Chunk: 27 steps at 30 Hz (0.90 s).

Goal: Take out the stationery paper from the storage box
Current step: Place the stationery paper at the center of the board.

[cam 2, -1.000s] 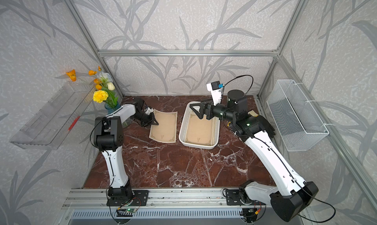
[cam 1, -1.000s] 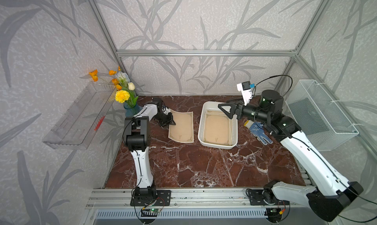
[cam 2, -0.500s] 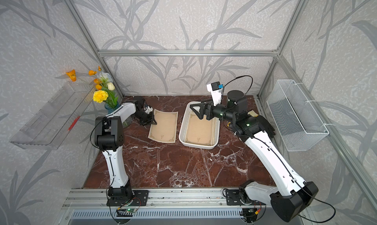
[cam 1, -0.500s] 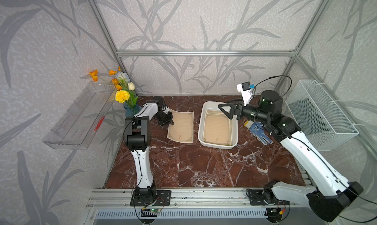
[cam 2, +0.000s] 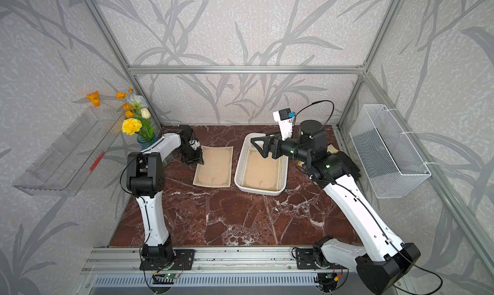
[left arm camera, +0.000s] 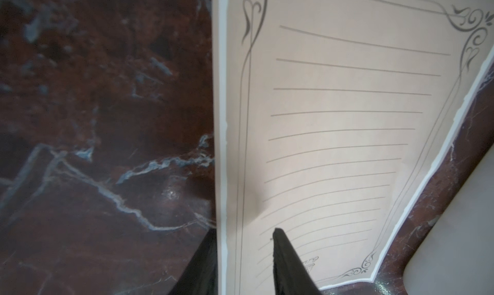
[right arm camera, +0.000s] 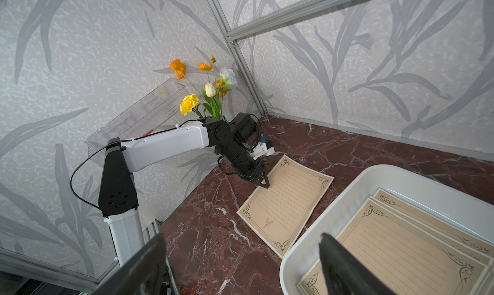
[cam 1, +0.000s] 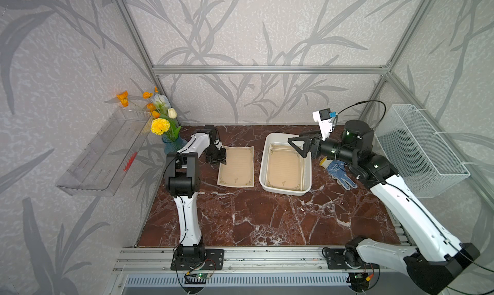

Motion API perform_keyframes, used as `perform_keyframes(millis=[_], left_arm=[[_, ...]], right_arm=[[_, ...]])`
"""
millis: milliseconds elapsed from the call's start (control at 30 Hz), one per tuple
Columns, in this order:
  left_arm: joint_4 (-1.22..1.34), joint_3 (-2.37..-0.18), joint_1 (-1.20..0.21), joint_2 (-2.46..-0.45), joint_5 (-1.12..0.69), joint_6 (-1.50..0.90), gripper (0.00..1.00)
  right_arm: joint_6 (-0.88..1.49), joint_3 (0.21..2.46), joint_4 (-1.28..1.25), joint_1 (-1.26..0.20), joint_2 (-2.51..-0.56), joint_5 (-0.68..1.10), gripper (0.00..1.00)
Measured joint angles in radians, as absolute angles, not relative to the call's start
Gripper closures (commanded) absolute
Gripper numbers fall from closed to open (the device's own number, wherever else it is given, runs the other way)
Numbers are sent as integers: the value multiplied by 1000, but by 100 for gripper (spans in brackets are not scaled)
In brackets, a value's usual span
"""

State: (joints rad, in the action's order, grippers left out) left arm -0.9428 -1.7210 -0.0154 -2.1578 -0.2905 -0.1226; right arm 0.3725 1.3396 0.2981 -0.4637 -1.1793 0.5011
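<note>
While I check the left wrist view, my left gripper (left arm camera: 243, 232) sits with its jaws parted astride the long edge of one sheet of stationery paper (cam 1: 236, 166), which lies flat on the worktop (cam 1: 267, 218) just beside the storage box (cam 1: 262, 170). A stack of sheets (cam 1: 284, 168) lies inside the box, and my right gripper (cam 1: 297, 146) hangs spread wide and empty above its far end

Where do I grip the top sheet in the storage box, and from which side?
Pinch the top sheet at its far short edge, coming straight down with the open right gripper. It lies flat and the storage box walls block a side approach; the sheets beneath peek out at that end, so its edge is stepped and likely easiest to lift alone.
</note>
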Motion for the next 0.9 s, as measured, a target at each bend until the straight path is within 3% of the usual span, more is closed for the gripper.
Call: perform_keyframes(millis=[367, 900], left_arm=[[-976, -1757, -27, -2129, -202, -122, 53], [-984, -1831, -92, -1978, -134, -104, 53]], right_arm=[[369, 1345, 316, -464, -1188, 496, 11], [343, 1394, 347, -487, -1240, 459, 12]])
